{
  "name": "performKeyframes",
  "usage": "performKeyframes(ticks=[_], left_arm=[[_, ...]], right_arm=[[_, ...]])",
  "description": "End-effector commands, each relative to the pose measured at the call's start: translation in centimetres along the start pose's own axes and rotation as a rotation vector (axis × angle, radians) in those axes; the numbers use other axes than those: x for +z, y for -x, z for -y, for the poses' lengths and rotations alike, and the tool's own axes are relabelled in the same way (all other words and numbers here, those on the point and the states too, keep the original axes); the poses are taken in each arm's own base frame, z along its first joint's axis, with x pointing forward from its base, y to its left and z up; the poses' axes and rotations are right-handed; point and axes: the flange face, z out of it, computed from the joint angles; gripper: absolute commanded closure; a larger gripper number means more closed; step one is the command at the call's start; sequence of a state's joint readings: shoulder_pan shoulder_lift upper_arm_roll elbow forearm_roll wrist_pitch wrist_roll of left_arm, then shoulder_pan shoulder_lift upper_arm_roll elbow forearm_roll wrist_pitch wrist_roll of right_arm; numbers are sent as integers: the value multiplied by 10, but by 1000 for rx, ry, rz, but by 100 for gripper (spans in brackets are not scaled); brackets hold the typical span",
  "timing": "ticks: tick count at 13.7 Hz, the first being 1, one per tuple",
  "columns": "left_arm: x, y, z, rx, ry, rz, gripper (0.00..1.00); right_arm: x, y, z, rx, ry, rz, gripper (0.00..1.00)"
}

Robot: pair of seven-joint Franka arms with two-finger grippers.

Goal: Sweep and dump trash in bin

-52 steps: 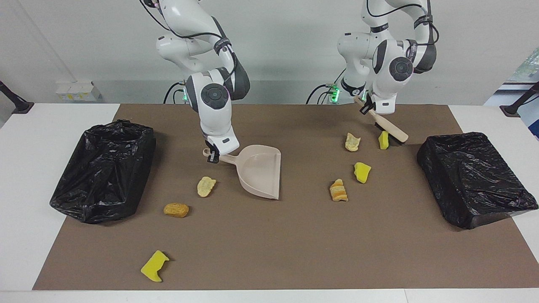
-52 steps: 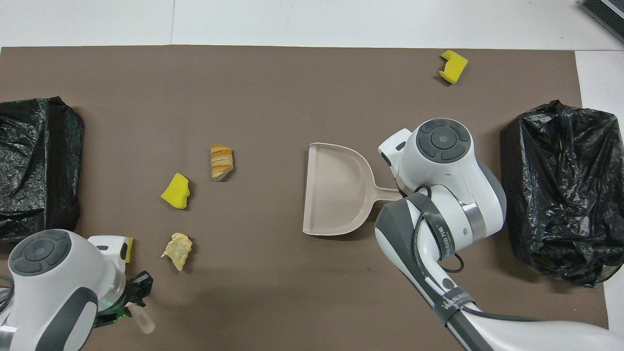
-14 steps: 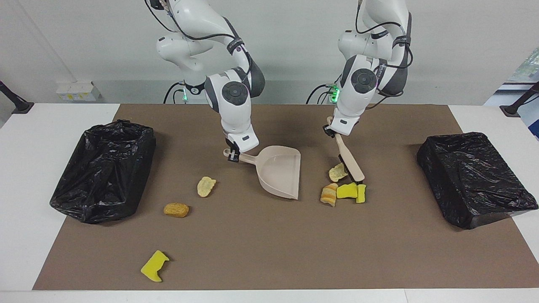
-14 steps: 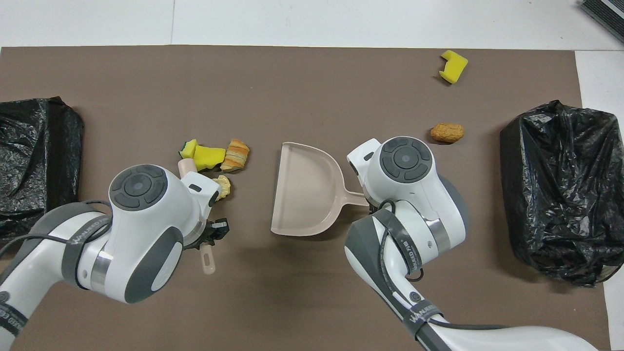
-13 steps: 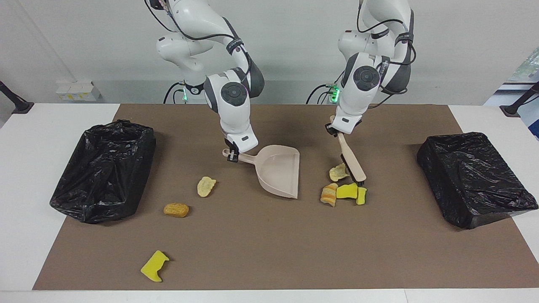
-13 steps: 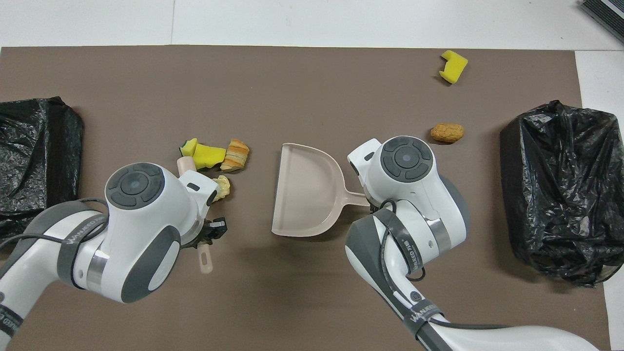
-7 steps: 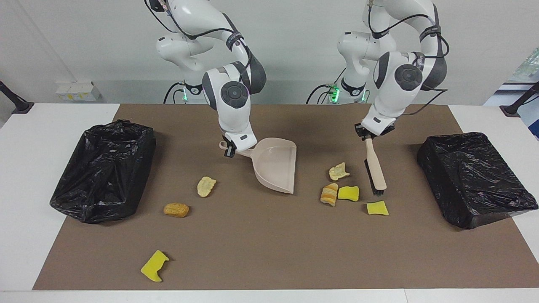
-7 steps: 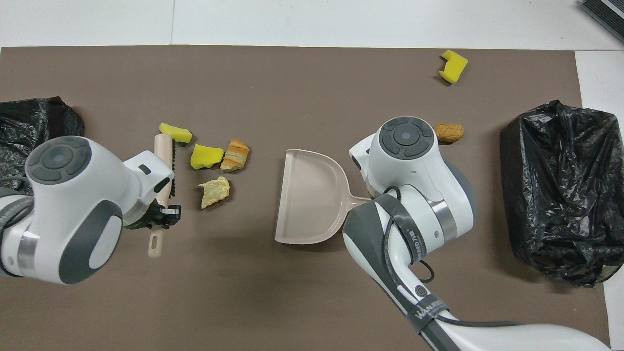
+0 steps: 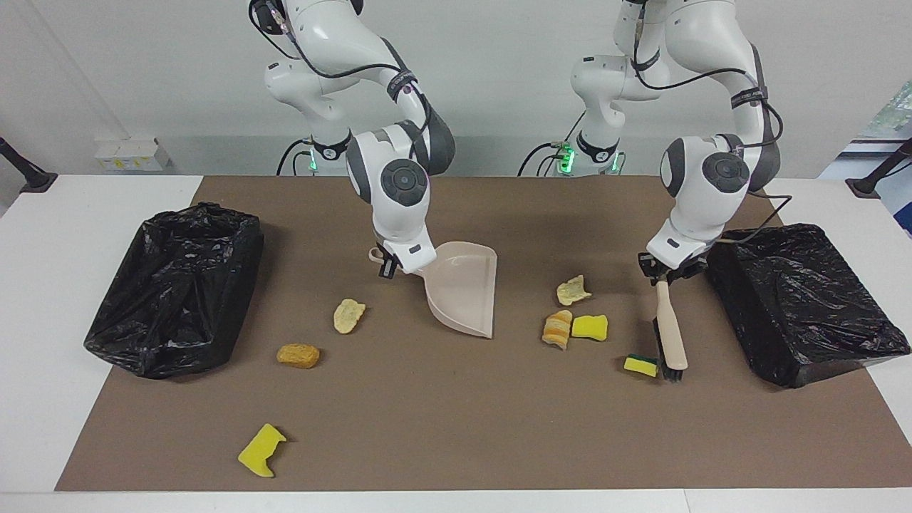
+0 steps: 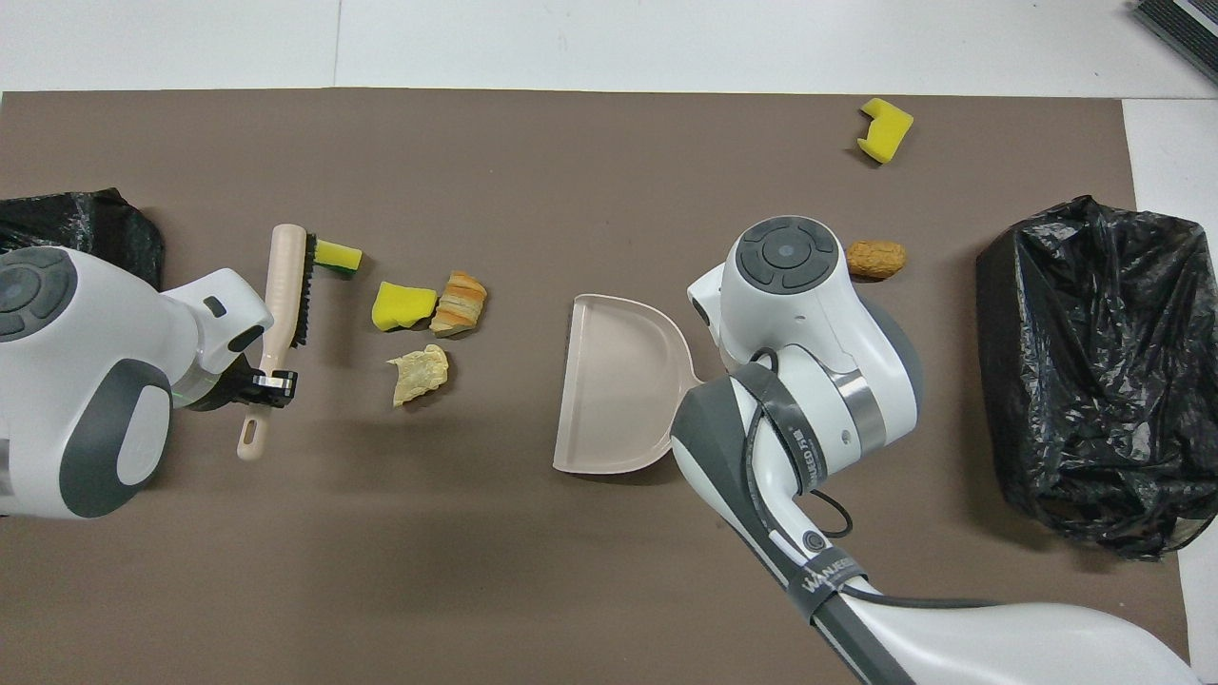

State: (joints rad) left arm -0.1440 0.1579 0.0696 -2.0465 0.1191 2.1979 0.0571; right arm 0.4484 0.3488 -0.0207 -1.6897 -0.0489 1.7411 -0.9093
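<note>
Left hand (image 9: 664, 276) pinches brush (image 9: 670, 335); right hand (image 9: 390, 265) pinches dustpan (image 9: 462, 288) (arm band lettering unreadable).

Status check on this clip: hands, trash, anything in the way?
Left hand shut on brush, bristles against yellow-green sponge scrap. Right hand shut on dustpan, pan empty. Seven scraps on mat, none binned. Nothing in the way.

A robotics lab: two white arms (image 9: 399, 135) stand mounted at twelve o'clock of a white table (image 9: 43, 235) covered by a brown mat (image 9: 456, 427), against a bare grey wall (image 9: 499, 71), with cables and a green status light (image 9: 566, 158) at the bases.
</note>
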Motion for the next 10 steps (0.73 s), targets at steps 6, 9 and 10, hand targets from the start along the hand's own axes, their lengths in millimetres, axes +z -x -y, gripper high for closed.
performKeyframes(ticks=[6, 9, 10], left_arm=[[1, -74, 36, 80, -50, -70, 100], [19, -77, 38, 218, -55, -28, 100], [26, -71, 36, 269, -45, 14, 100]], right_arm=[[-2, -9, 2, -27, 6, 11, 100], [0, -10, 3, -22, 7, 10, 100], [1, -10, 3, -19, 6, 11, 100]])
